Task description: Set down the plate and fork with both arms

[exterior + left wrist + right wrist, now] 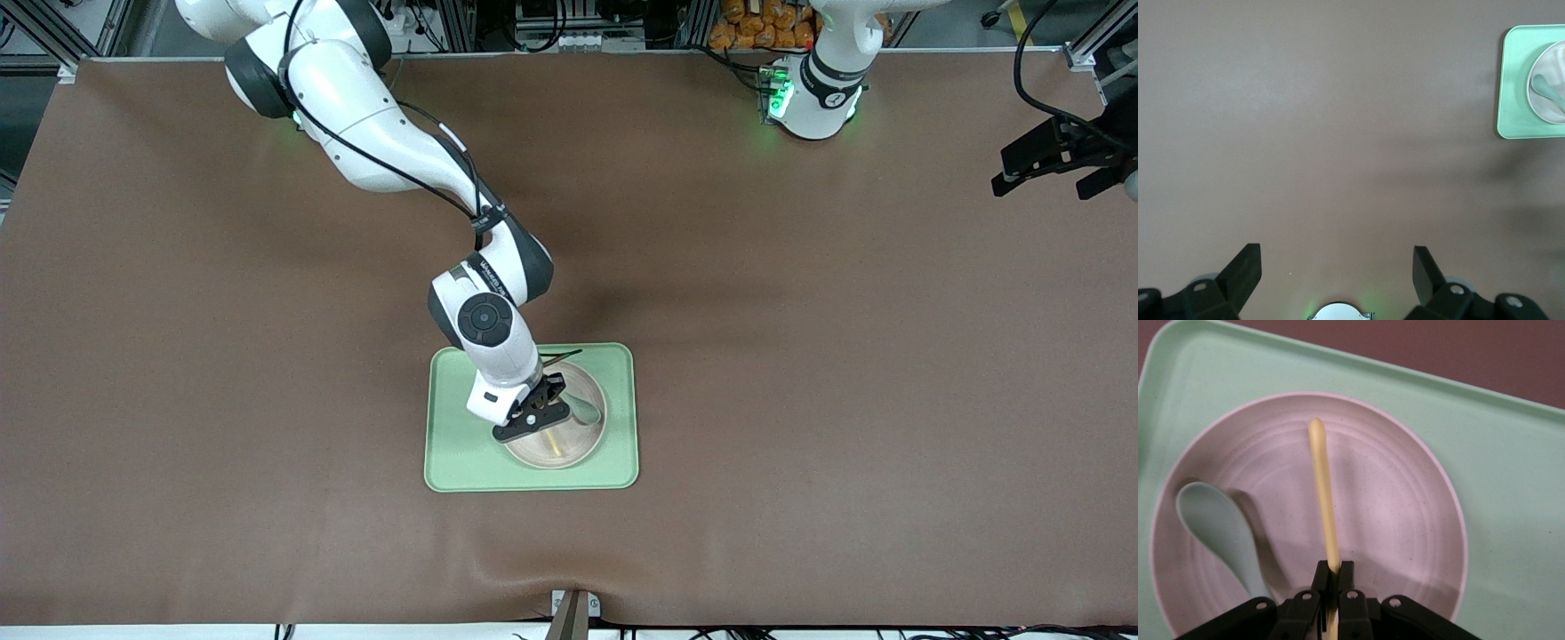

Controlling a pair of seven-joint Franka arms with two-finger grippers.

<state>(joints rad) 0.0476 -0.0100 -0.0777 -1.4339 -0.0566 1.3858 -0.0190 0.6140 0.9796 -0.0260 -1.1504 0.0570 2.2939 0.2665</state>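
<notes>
The light green rectangular tray [613,418] near the brown table's camera-side edge carries the round pale beige-pink plate [1405,513], roughly in the tray's middle; a muted teal spoon [1215,523] lies in the plate. The right gripper [1333,577] over the plate clamps the pastel yellow plastic fork [1323,493]. The left gripper [1337,270] waits spread apart over the table's left-arm edge

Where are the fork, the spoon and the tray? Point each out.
fork [1325,500]: right wrist view, middle of its yellow handle.
spoon [1208,513]: right wrist view, its bowl.
tray [622,418]: front view, bare rim.
</notes>
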